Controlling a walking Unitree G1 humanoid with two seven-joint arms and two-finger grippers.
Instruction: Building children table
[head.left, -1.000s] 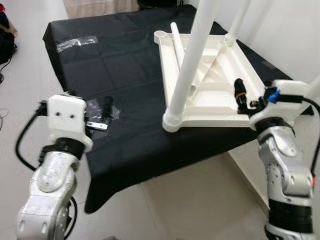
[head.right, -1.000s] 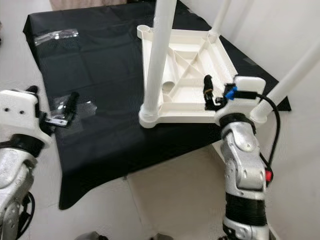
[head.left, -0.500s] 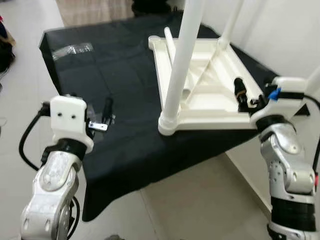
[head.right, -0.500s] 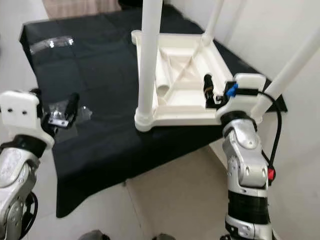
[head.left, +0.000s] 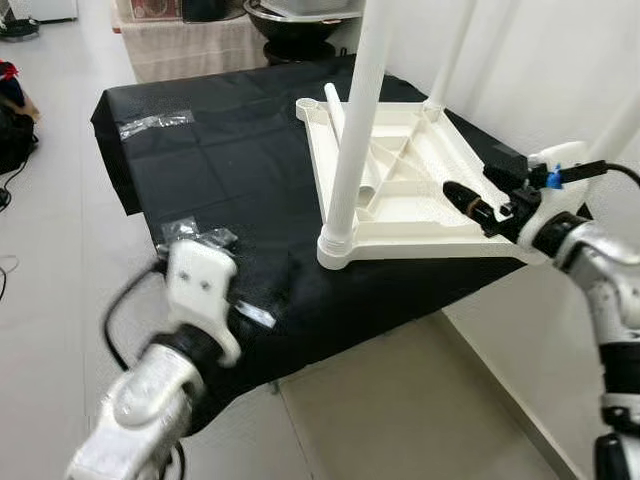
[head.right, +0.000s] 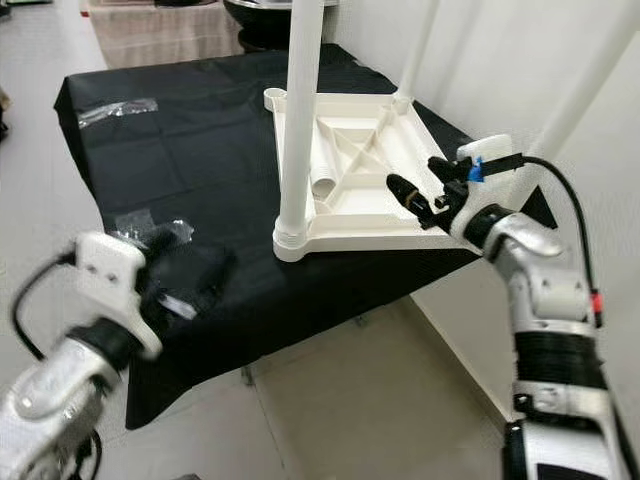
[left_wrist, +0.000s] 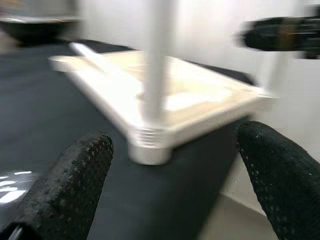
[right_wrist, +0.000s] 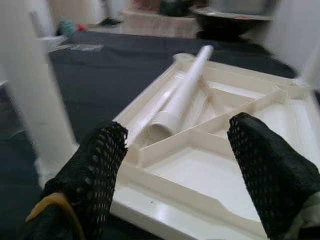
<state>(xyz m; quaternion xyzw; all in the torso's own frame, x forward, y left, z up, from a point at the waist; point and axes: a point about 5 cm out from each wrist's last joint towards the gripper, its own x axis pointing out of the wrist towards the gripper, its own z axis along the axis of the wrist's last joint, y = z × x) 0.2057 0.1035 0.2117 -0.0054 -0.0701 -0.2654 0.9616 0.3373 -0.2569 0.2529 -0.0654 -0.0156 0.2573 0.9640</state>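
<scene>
Children's table (head.left: 420, 200), white moulded plastic, lies upside down on the black-draped surface (head.left: 230, 150), toward its right side, ribbed underside facing up. Legs stand screwed into corner sockets; the near-left leg (head.left: 350, 150) rises from its threaded collar, and others rise at the far and right corners. One loose leg (right_wrist: 182, 95) lies inside the underside, resting across the ribs near the far-left socket. Judged by the thin walls and hollow tube, the piece should be light and stiff, smooth and somewhat slippery, not fragile though the ribs may flex under a hard pinch. The loose leg is best taken around mid-shaft, where the tube is round and unobstructed; the top itself is best held at a rim edge. Right gripper (head.right: 415, 195) hovers over the right edge of the upturned top, fingers (right_wrist: 92, 175) apart and pointing toward the loose leg, holding nothing. Left gripper (left_wrist: 170, 185) is low beside the near-left edge of the surface, blurred, fingers apart and empty, near clear plastic tape (head.left: 195, 232) on the cloth. No brand, label or legible writing found on any part.
</scene>
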